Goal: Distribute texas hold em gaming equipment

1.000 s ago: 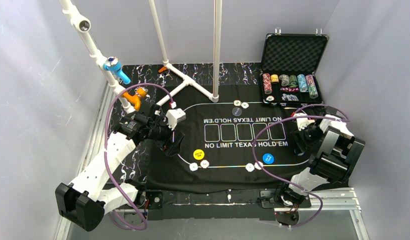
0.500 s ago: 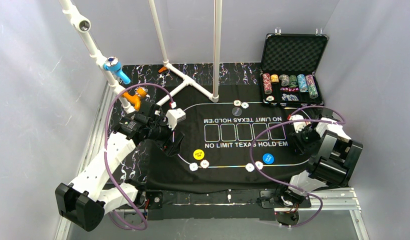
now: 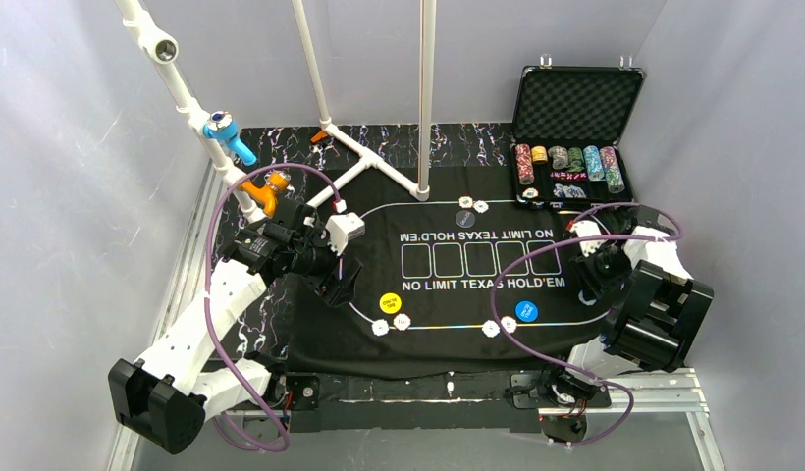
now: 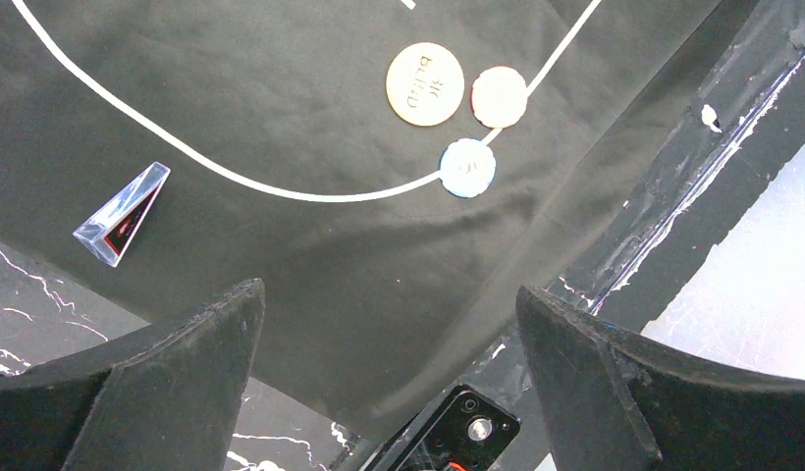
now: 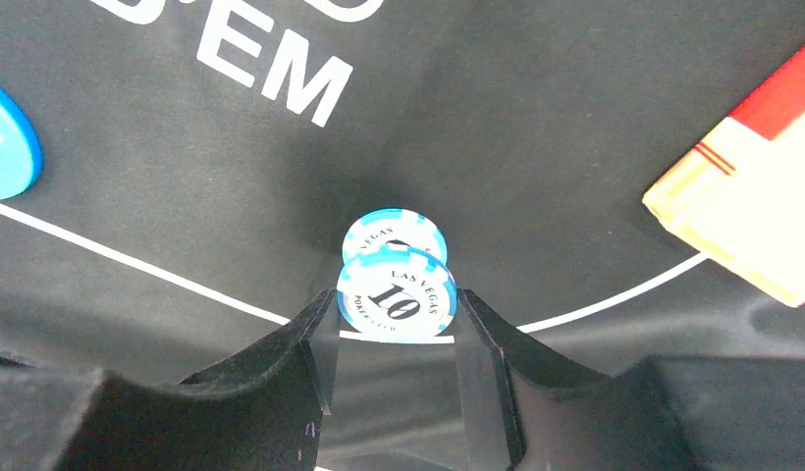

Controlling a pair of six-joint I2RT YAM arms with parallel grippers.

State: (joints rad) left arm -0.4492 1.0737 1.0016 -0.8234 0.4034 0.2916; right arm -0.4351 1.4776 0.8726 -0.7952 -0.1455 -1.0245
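The right gripper is clenched on a blue-and-white poker chip, with a finger pressing each side of its rim low in the middle of the right wrist frame. Pinching the rim leaves the printed face clear. It also probably lets the chip go down flat without the fingers getting under it. Just above it in the frame, partly covered, a second chip of the same kind lies on the black mat, close to the curved white line. The held chip looks meant to join it as a pair. A blue button sits at the left edge of that frame. A red-and-cream deck of cards cuts in from the upper right.

In the overhead frame, each button on the mat already has small chips next to it. This suggests every seat gets the same share and the seat at the right end is being served now. The open case in the upper right holds the remaining stacks.

The left gripper hangs released, its fingers spread wide over the mat's left end, grasping nothing. Above it in the left wrist frame, the yellow button lies close beside two chips that sit on the white line. A clear wedge lies apart at centre left. This arm seems to be parked out of the way while the right arm works.
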